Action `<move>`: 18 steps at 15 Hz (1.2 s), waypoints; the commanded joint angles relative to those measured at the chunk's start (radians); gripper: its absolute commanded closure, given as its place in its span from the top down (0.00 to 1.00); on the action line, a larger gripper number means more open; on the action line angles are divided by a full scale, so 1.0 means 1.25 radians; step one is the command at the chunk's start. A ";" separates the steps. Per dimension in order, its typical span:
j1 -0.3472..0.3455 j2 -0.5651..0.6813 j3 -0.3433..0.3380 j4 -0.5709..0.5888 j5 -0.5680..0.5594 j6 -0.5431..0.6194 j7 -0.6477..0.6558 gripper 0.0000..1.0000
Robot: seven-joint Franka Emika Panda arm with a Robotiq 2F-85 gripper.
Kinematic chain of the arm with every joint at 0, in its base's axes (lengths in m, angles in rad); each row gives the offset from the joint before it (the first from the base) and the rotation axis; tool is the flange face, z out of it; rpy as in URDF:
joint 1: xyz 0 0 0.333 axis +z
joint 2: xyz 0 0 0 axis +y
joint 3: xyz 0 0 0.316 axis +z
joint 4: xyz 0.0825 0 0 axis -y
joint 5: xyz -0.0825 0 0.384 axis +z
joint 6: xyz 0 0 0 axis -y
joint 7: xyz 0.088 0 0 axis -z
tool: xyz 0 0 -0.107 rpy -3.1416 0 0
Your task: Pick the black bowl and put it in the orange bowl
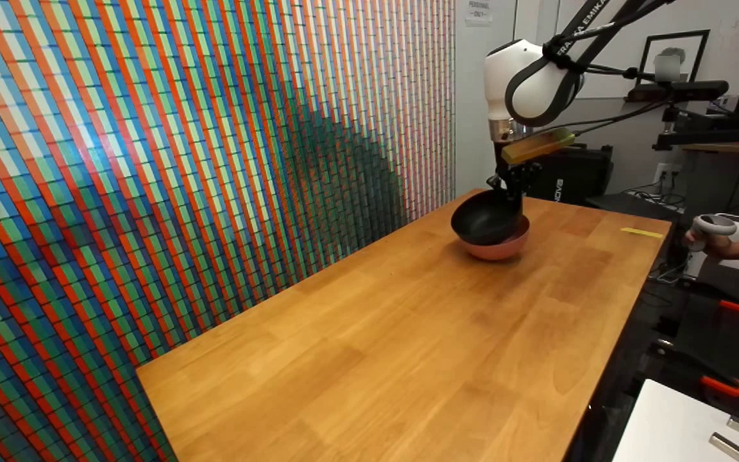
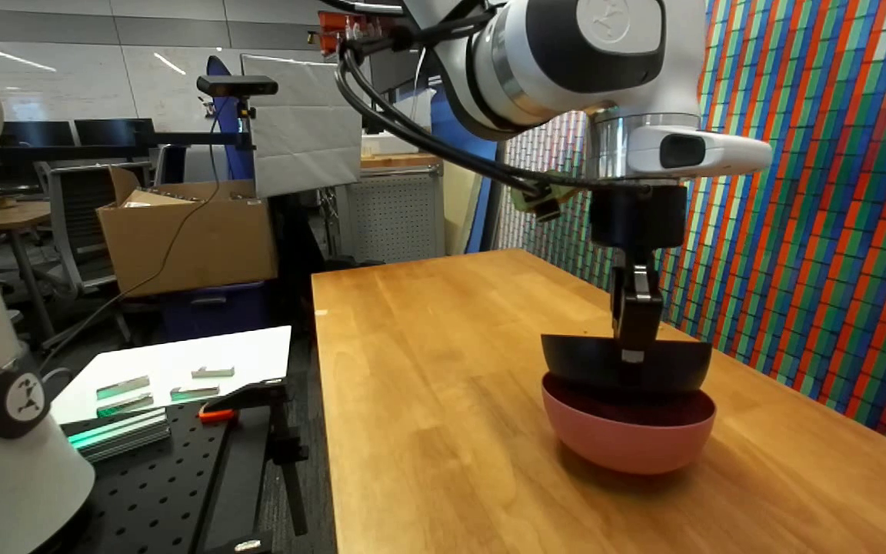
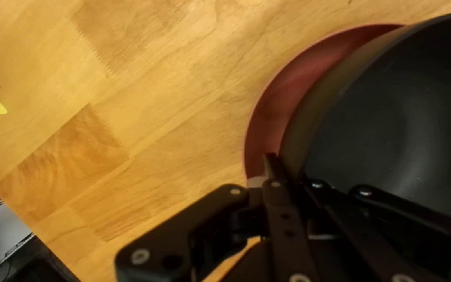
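The black bowl (image 1: 484, 219) is tilted and sits over the orange bowl, its lower part inside the orange rim. It also shows in an exterior view (image 2: 577, 360) and fills the right side of the wrist view (image 3: 390, 117). The orange bowl (image 1: 495, 250) stands upright on the table; it shows in an exterior view (image 2: 627, 440) and as a crescent in the wrist view (image 3: 274, 105). My gripper (image 3: 293, 166) points down and is shut on the black bowl's wall, one finger on each side. Whether the black bowl's base touches the orange bowl is hidden.
The wooden table (image 1: 369, 346) extends around the bowls. A patterned wall (image 1: 203, 147) runs along one long edge. Yellow tape (image 1: 641, 232) lies near a table corner. A side bench with a white board (image 2: 204, 362) stands beside the table.
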 commanded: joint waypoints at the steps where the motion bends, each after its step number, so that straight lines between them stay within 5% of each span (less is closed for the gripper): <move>1: 0.010 0.025 -0.015 0.033 -0.011 0.008 0.006 0.03; 2: 0.010 0.026 -0.014 0.032 -0.008 0.006 0.003 0.08; 3: 0.009 0.023 -0.011 0.027 -0.001 0.000 -0.003 0.31; 6: 0.006 -0.007 0.001 0.008 0.024 -0.014 -0.023 0.40; 13: 0.003 -0.178 0.076 -0.028 0.161 -0.053 -0.140 0.94; 18: 0.018 -0.299 0.139 0.004 0.297 -0.199 -0.291 1.00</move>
